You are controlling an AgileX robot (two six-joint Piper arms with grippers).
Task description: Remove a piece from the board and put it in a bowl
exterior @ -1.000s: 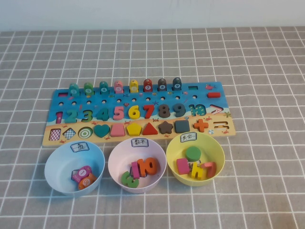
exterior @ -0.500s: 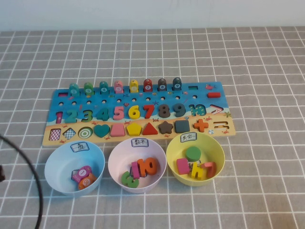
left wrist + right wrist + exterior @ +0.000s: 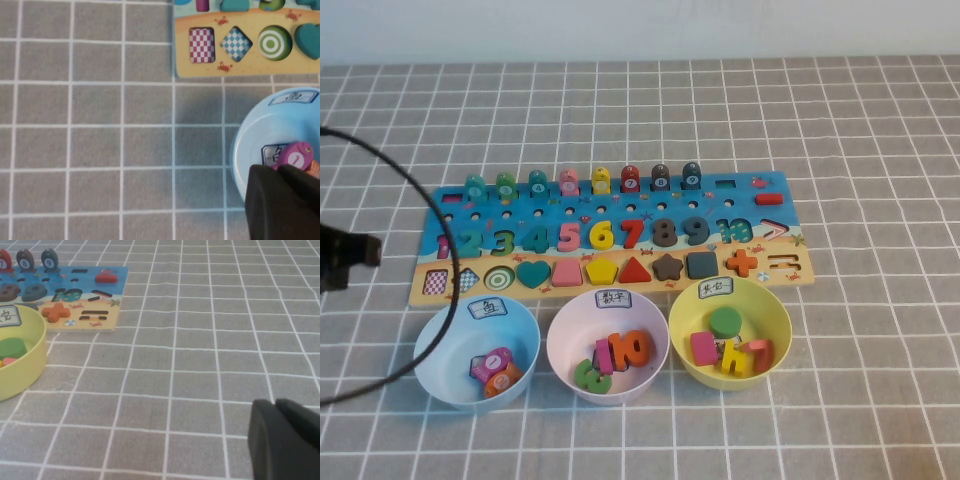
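The teal heart piece [image 3: 532, 272] lies in its slot on the sandy lower strip of the board [image 3: 715, 205], and its edge shows in the left wrist view [image 3: 311, 40]. The pale yellow bowl [image 3: 775, 305] stands in front of the board's right part and holds a green disc and a few other pieces. My left gripper [image 3: 277, 170] is shut and empty, over the cloth by the board's left end; its arm's black end [image 3: 340, 258] shows at the left edge. My right gripper [image 3: 275, 402] is shut and empty over bare cloth, right of the yellow bowl [image 3: 22, 365].
A blue bowl [image 3: 425, 340] and a pink bowl [image 3: 560, 330] stand left of the yellow one, each with pieces inside. A black cable [image 3: 415, 190] arcs over the board's left end. Grey checked cloth covers the table.
My left arm and its cable have come into the high view from the left edge and moved up towards the board's left end. Nothing on the board or in the bowls has moved.
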